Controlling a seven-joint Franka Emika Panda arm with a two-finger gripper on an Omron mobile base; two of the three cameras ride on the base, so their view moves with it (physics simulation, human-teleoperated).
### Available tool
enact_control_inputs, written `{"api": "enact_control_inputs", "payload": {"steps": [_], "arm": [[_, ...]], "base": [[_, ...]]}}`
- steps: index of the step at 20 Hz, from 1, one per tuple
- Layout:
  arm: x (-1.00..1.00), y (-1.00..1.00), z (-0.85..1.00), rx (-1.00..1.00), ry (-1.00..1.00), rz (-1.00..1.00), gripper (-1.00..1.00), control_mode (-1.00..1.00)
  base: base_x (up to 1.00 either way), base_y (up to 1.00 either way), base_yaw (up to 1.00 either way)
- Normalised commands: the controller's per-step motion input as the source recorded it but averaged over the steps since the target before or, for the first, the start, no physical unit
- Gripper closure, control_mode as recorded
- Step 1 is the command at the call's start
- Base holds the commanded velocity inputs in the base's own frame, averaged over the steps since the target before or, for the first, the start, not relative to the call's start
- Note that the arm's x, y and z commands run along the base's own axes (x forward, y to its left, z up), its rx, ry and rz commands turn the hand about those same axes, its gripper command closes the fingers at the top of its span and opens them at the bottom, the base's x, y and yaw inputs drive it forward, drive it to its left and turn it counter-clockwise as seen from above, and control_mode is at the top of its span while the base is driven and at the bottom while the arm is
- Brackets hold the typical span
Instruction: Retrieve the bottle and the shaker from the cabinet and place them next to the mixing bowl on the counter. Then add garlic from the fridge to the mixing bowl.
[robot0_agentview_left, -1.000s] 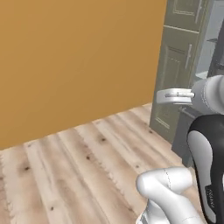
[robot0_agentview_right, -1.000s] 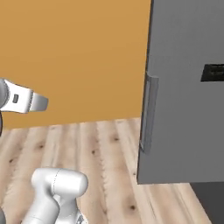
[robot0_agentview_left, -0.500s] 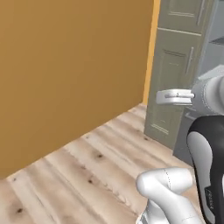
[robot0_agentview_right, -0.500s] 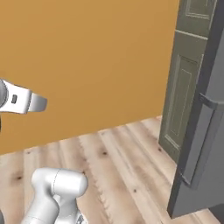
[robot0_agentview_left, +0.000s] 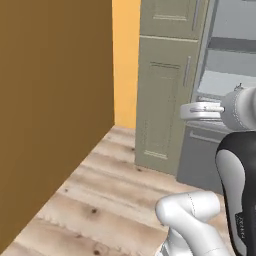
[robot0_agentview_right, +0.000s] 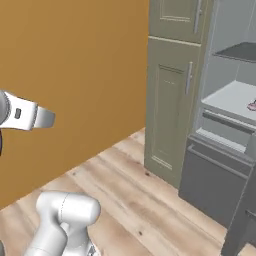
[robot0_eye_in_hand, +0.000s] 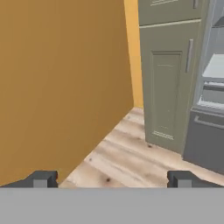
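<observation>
My gripper (robot0_eye_in_hand: 112, 179) is open, its two dark fingertips (robot0_eye_in_hand: 41, 178) set wide apart with nothing between them. It is held in mid-air above the wooden floor and faces a tall grey-green cabinet (robot0_eye_in_hand: 168, 87). The hand also shows in the left base view (robot0_agentview_left: 196, 110) and in the right base view (robot0_agentview_right: 44, 118). Right of the cabinet stands the open fridge (robot0_agentview_right: 232, 95) with pale shelves and a drawer. A small pinkish thing (robot0_agentview_right: 252, 105) lies on one shelf at the frame's edge, too small to identify.
An orange-brown wall (robot0_agentview_left: 55, 100) runs along the left, close to the base. The cabinet (robot0_agentview_left: 165, 100) has shut doors with vertical handles. The dark edge of the fridge door (robot0_agentview_right: 244, 215) juts out at the lower right. Wooden floor (robot0_agentview_right: 140, 200) lies between the wall and the fridge.
The whole picture has shifted, so the base has moved. The tall cabinet and the open fridge interior now stand nearer and more central. The arm keeps its pose and the gripper stays open.
</observation>
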Motion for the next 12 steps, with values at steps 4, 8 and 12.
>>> {"api": "enact_control_inputs", "payload": {"steps": [4,8,12], "arm": [[0.00,0.00,0.00,0.00,0.00,0.00,-1.00,1.00],[0.00,0.00,0.00,0.00,0.00,0.00,-1.00,1.00],[0.00,0.00,0.00,0.00,0.00,0.00,-1.00,1.00]], "base": [[1.00,0.51,-0.49],[0.94,0.14,-0.41],[0.83,-0.09,-0.27]]}}
